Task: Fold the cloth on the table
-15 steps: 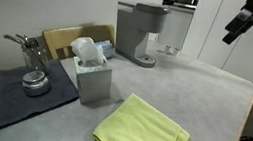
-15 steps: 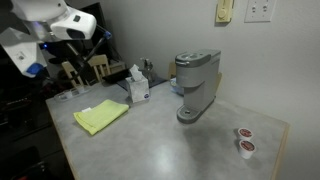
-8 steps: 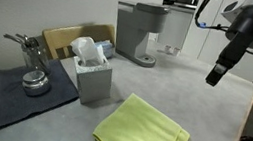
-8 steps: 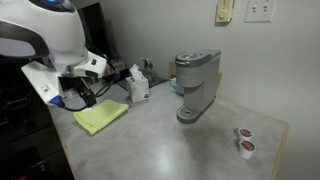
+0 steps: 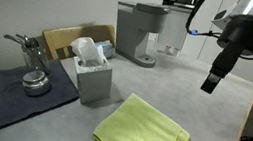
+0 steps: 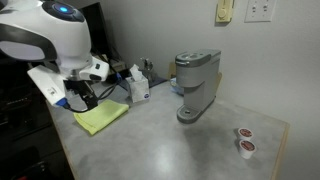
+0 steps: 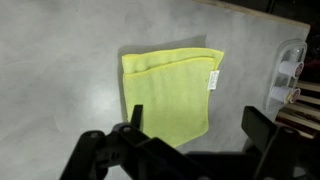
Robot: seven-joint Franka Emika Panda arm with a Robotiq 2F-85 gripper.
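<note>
Cloth (image 7: 170,95): lime-green, lying flat on grey table (image 5: 169,87), white tag (image 7: 212,80) at one edge. Pincer (image 7: 192,120): spread wide, empty, hanging above cloth.

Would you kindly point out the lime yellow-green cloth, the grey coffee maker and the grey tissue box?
Lime yellow-green square cloth (image 7: 168,95): wrist view, its middle.
Grey plastic coffee maker (image 6: 197,82): an exterior view, front body.
Grey square tissue box (image 5: 94,82): an exterior view, front face.
</note>
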